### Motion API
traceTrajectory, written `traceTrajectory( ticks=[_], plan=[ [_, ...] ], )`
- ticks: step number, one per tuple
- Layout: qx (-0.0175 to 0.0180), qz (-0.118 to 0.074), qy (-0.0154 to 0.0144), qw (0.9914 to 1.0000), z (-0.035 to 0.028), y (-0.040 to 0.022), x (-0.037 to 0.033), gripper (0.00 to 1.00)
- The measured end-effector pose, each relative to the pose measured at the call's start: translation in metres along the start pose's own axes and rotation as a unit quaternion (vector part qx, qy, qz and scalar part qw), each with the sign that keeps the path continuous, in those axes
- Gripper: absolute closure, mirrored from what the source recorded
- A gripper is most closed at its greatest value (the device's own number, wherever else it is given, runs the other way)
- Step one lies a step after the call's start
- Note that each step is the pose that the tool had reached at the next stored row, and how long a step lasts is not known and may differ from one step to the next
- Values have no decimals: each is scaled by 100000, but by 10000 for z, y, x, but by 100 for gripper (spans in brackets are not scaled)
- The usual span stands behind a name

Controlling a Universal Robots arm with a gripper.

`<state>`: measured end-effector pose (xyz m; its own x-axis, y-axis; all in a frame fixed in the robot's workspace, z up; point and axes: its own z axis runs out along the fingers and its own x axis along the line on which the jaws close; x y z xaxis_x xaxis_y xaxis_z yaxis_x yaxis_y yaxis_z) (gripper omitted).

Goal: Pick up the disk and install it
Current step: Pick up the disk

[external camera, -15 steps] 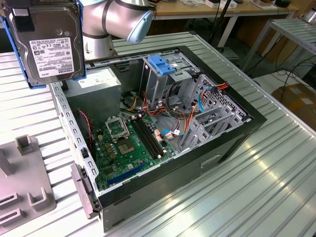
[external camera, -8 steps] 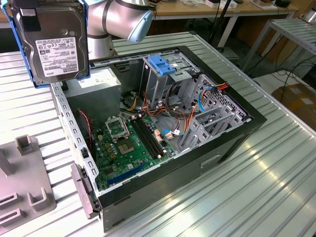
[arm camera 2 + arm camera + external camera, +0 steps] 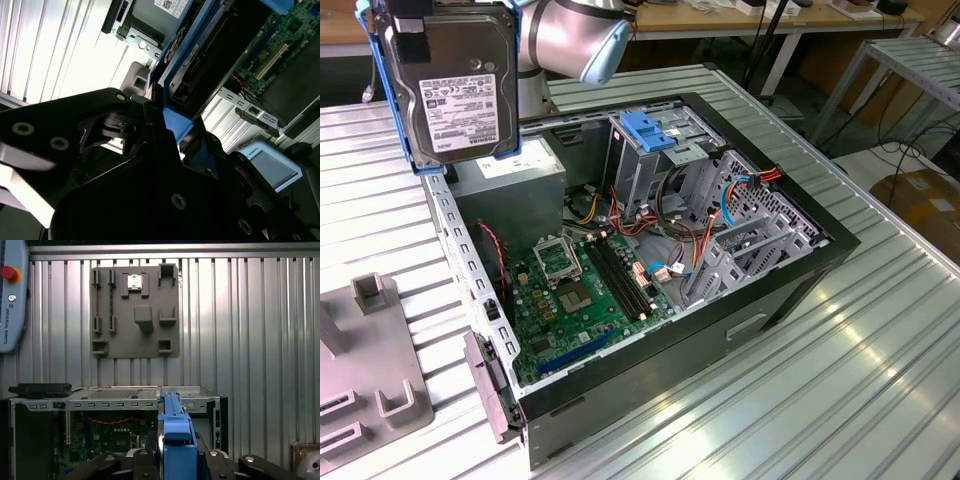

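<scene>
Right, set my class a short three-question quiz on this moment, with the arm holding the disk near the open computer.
1. True or false: the disk already sits inside the computer case.
2. What is the gripper clamped on? A) the disk B) a cable C) nothing
3. Fill in: the frame edging the disk is coloured ____.
Key: 1 false, it is held upright in the air; 2 A; 3 blue.

The disk [image 3: 448, 45] carries a white barcode label [image 3: 455, 112]; the pendant [image 3: 11, 270] bears vertical lettering [image 3: 5, 326]; the power supply [image 3: 478, 182], a printed sticker [image 3: 520, 163].
</scene>
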<state>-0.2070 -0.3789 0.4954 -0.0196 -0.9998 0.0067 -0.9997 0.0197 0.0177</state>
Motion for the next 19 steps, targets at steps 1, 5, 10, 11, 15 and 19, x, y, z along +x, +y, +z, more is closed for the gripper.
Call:
traceTrajectory(
  ticks=[1,5,10,11,15,19],
  plan=[
    [-1,1,1,100000,1,-23,0,63],
    [2,0,0,100000,4,-142,-2,63],
    [1,0,0,100000,7,-251,-4,63],
    [1,1,-2,100000,7,-269,-4,63],
    [-2,-1,1,100000,6,-356,-6,63],
    [-3,5,3,100000,6,-404,-7,63]
  ],
)
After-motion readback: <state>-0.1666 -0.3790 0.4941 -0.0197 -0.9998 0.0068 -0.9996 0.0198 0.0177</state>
